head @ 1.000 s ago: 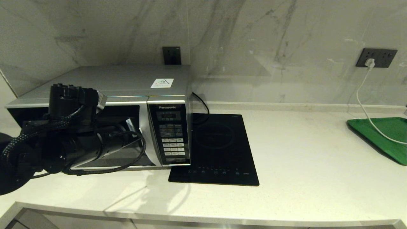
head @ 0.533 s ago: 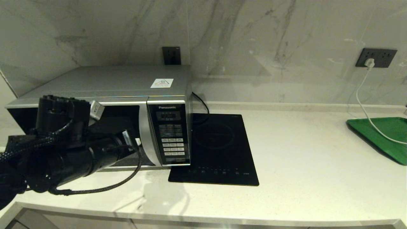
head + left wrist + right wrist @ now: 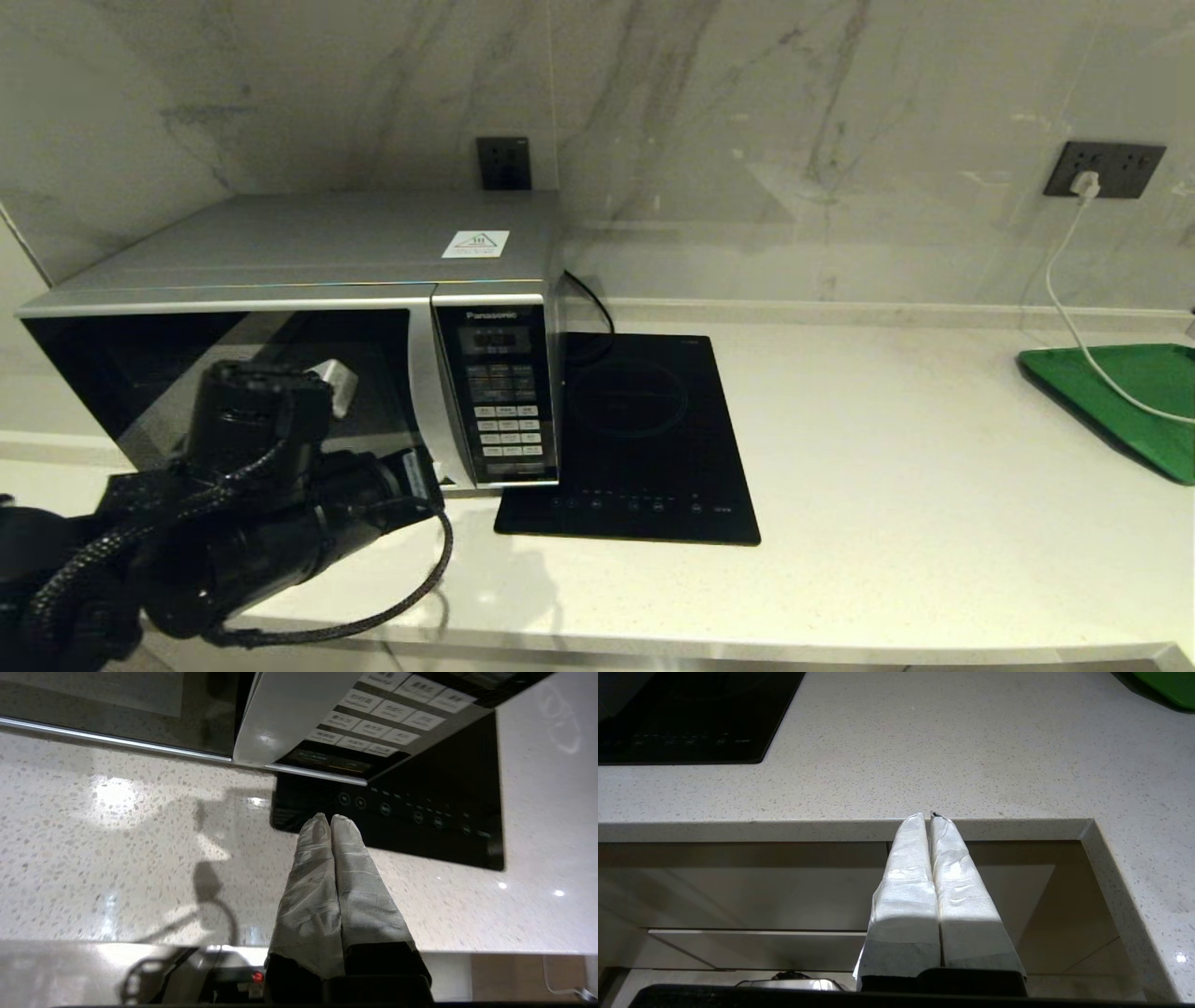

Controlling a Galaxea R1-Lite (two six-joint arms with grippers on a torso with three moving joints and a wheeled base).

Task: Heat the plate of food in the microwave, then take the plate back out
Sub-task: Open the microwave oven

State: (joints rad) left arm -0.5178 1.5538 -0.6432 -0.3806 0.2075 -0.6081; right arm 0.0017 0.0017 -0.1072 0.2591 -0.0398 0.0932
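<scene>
Hovering low over the front edge of the speckled pale stone surface (image 3: 887,485), the left pincer (image 3: 331,820) has its two tape-wrapped, tapering fingers pressed flat together with nothing between them, tips just short of the near left corner of the flat black glass hob (image 3: 420,812). Its black arm, bound with braided cable, hangs in front of the microwave (image 3: 308,271), a boxy brushed-silver unit at the surface's back left corner with its dark glossy door closed and a black keypad of small white rectangular buttons. A white triangle sticker (image 3: 476,244) lies on its smooth top. The plate of food cannot be seen through the dark glass. The right pincer (image 3: 930,817), wrapped in crinkled white tape, is likewise closed and empty, parked below the surface's front edge. A green tray (image 3: 1130,401) with a raised rim lies at the far right edge, a white cable (image 3: 1074,317) trailing across it.
</scene>
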